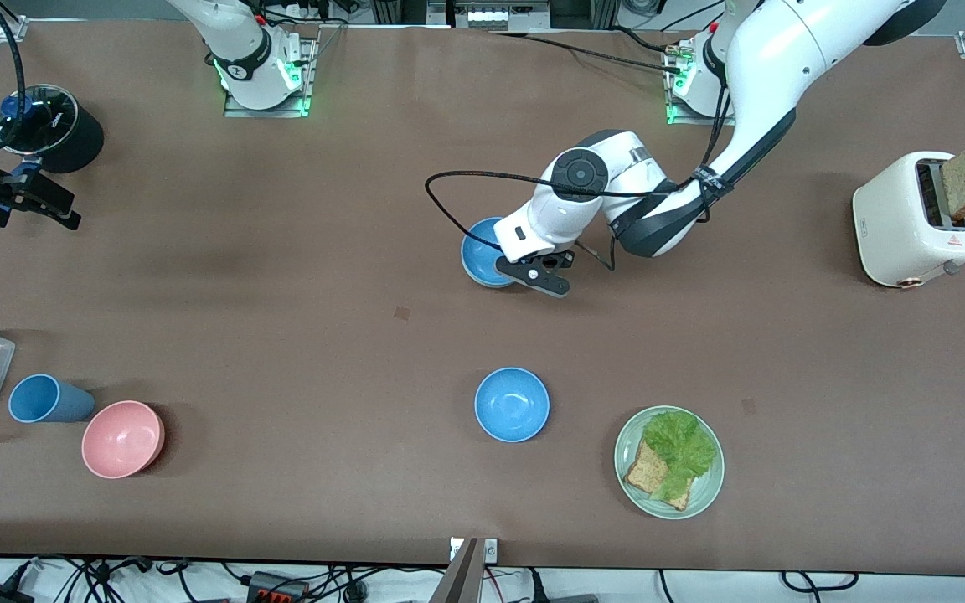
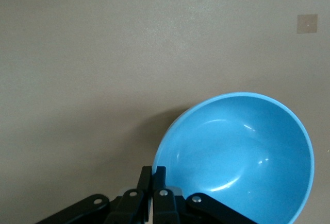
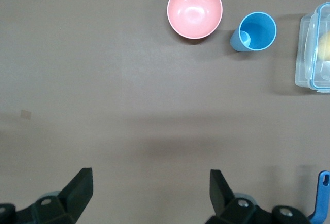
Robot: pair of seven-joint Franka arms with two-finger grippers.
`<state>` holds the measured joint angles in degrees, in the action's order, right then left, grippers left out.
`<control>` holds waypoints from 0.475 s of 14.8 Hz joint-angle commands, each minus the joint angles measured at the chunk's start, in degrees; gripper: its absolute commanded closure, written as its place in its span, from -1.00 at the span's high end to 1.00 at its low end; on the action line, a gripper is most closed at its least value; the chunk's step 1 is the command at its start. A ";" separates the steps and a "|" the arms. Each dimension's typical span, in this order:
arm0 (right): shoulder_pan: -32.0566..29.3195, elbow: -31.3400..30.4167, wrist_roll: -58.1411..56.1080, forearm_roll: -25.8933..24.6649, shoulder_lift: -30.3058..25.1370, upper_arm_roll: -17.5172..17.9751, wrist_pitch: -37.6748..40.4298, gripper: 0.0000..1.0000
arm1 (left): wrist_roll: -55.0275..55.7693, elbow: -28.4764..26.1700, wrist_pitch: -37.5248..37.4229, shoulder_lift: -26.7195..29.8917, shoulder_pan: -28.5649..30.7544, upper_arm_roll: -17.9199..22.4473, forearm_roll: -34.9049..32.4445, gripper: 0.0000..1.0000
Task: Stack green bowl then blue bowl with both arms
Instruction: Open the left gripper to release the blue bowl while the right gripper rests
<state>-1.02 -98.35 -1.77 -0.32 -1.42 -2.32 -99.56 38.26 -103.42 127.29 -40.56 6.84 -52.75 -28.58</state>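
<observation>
The left hand [image 1: 533, 276] is clenched on the rim of a blue bowl [image 1: 482, 251] mid-tabletop [image 1: 281, 335] and should keep it level; no green bowl shows; the right hand [image 3: 149, 193] waits, released.

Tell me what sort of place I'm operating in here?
Probably a robotics lab staged as a kitchen: a brown table with a toaster holding bread, a green plate of toast and lettuce. The left gripper clamps a blue bowl; the right gripper waits open.
</observation>
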 commanded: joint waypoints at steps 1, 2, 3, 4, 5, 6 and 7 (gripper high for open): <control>-0.21 -1.23 -0.60 -0.47 -0.25 0.38 -1.34 1.00 | -0.99 0.33 0.41 -0.57 -0.51 0.19 -1.39 -0.98; -0.13 -0.88 -0.60 -0.56 0.27 0.38 -1.08 1.00 | -0.99 0.33 0.41 -0.66 -0.51 0.28 -1.39 -0.96; -0.04 -0.62 -0.60 -0.56 0.54 0.38 -1.08 1.00 | -0.99 0.33 0.41 -1.27 -0.68 0.28 -1.39 -0.94; -0.04 0.34 -0.60 -0.56 1.58 0.38 -0.73 1.00 | -0.90 0.33 0.41 -1.27 -1.03 0.28 -1.39 -0.87; -0.13 1.22 -0.78 -0.47 2.20 0.38 -0.72 1.00 | -0.73 0.41 0.32 -1.36 -0.95 0.37 -1.39 -0.56; -0.30 1.84 -1.30 -0.30 2.56 0.38 -0.72 1.00 | -0.55 0.67 -0.02 -1.19 -0.25 0.28 -1.22 -0.34; -0.39 1.93 -1.48 -0.30 2.56 0.38 -0.64 1.00 | -0.72 1.03 -0.72 -0.58 0.80 0.02 -0.78 -0.17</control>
<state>-0.99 -98.08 -2.04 -0.32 0.39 -2.26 -100.52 37.94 -103.37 127.29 -41.76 6.58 -52.61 -28.58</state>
